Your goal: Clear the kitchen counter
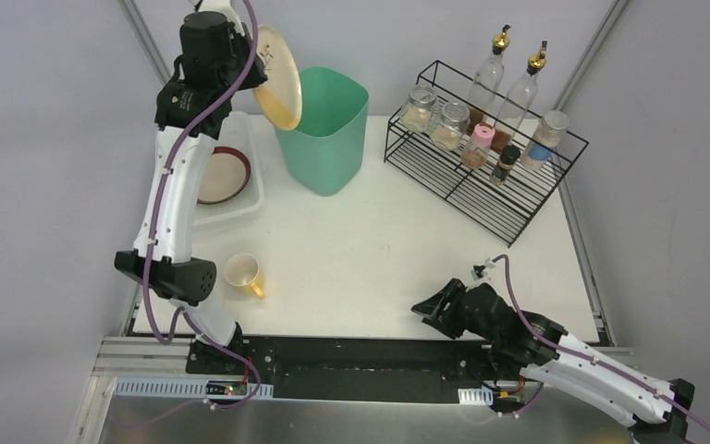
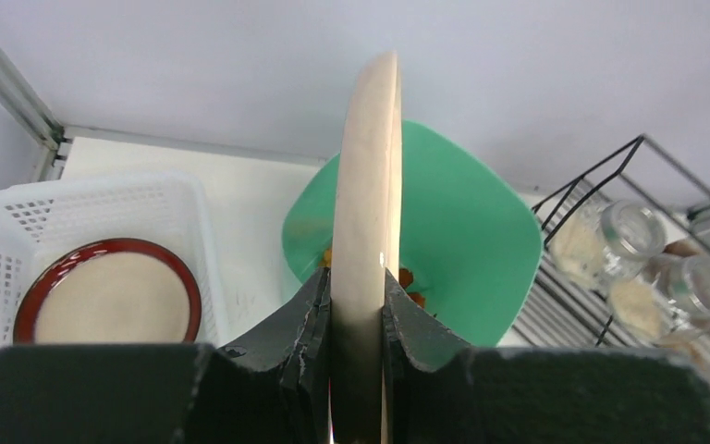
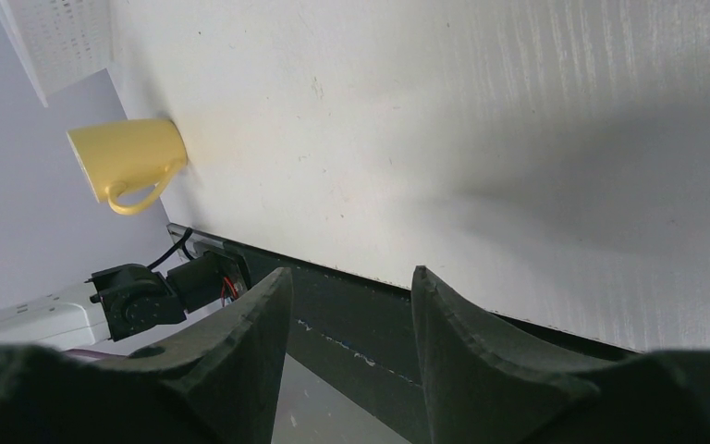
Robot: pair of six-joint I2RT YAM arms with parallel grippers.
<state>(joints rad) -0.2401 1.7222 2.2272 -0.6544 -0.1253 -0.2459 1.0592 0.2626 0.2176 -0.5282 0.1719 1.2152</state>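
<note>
Our left gripper (image 2: 359,279) clamps a cream plate (image 2: 367,166) on edge over the green bin (image 2: 467,231), which holds orange scraps (image 2: 409,277). The white basket (image 2: 55,203) holds a red-rimmed plate (image 2: 106,305). Our right gripper (image 3: 351,287) hangs open and empty over the near edge of the kitchen counter (image 1: 379,250), where a yellow mug (image 1: 242,273) sits.

Free counter (image 1: 379,259) between mug (image 1: 242,273) and rack (image 1: 467,180)
</note>
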